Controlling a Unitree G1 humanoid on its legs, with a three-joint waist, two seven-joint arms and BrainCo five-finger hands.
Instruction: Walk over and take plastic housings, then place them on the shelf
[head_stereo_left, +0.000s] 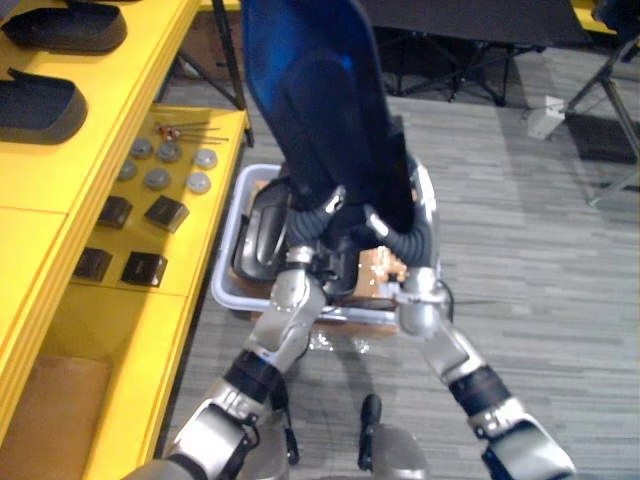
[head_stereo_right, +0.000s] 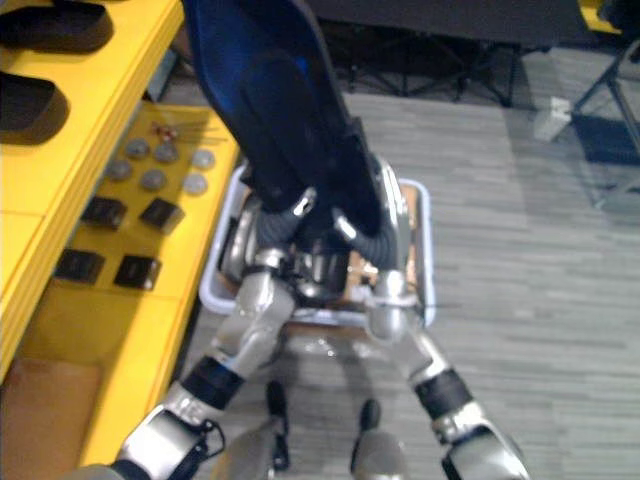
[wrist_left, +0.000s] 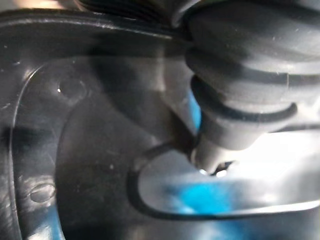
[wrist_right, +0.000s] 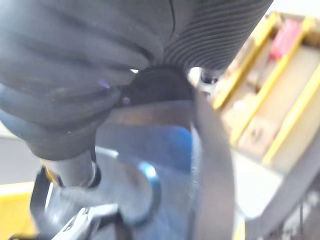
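Observation:
A large dark plastic housing (head_stereo_left: 320, 100) with a blue sheen is held up in front of me, above a white bin (head_stereo_left: 228, 262). Both arms reach up under it: my left hand (head_stereo_left: 312, 218) and right hand (head_stereo_left: 405, 240) meet its lower end, with their ribbed covers and silver-tipped thumbs showing. The left wrist view looks closely onto the housing's moulded inner face (wrist_left: 75, 150). Its edge crosses the right wrist view (wrist_right: 205, 165). Another dark housing (head_stereo_left: 258, 235) lies in the bin. Two more housings (head_stereo_left: 65, 25) (head_stereo_left: 35, 110) rest on the yellow shelf's top level (head_stereo_left: 60, 190).
The yellow shelf runs along my left. Its lower level carries several grey discs (head_stereo_left: 160, 165) and small black blocks (head_stereo_left: 140, 215), and a brown box (head_stereo_left: 50, 410) sits at the bottom. Dark stands (head_stereo_left: 600, 90) are on the grey floor at the far right.

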